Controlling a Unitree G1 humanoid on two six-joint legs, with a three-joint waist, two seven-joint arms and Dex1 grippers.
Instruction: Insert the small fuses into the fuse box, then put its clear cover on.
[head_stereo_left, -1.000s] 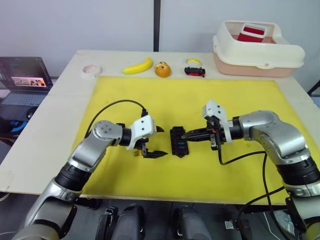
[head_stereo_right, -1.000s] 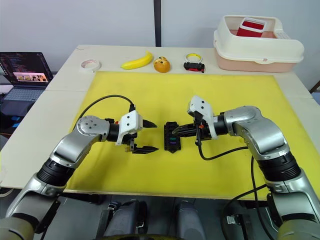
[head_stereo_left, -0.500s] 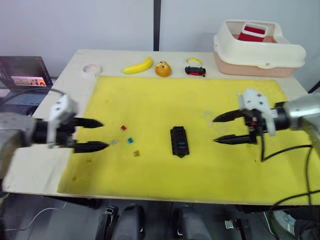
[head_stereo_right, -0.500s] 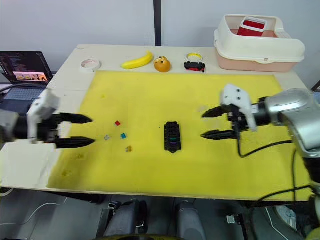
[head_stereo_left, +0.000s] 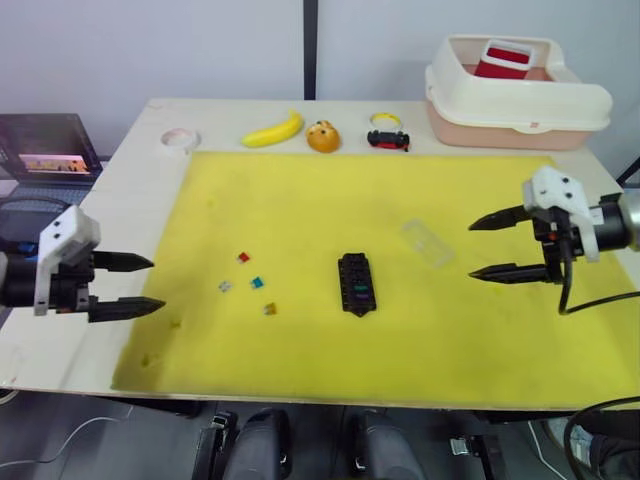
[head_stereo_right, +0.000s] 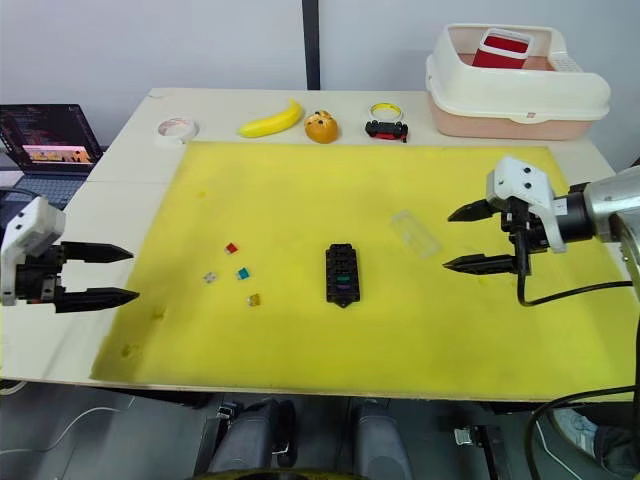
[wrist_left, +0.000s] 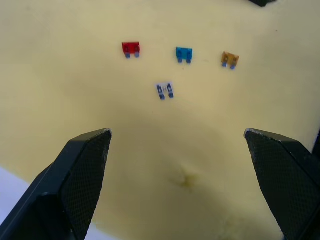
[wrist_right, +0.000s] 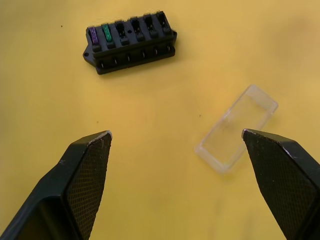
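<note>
Left eye view, yellow mat (head_stereo_left: 330, 220) on pale table (head_stereo_left: 110, 230), grey wall behind.

Both arms drew back from the middle of the yellow mat (head_stereo_left: 330, 230). A second earlier the left hand (head_stereo_left: 140, 284) had hovered just left of the fuse box (head_stereo_left: 357, 283) and the right hand (head_stereo_left: 492, 248) had reached its fingertips to the box's right edge. Since then the left hand moved out past the mat's left edge over the counter (head_stereo_left: 130, 210), its fingers spread apart, and the right hand moved toward the mat's right side, also spread. With the arms gone, four loose fuses (wrist_left: 180, 62) and the clear cover (wrist_right: 237, 128) came into sight on the mat.
</note>
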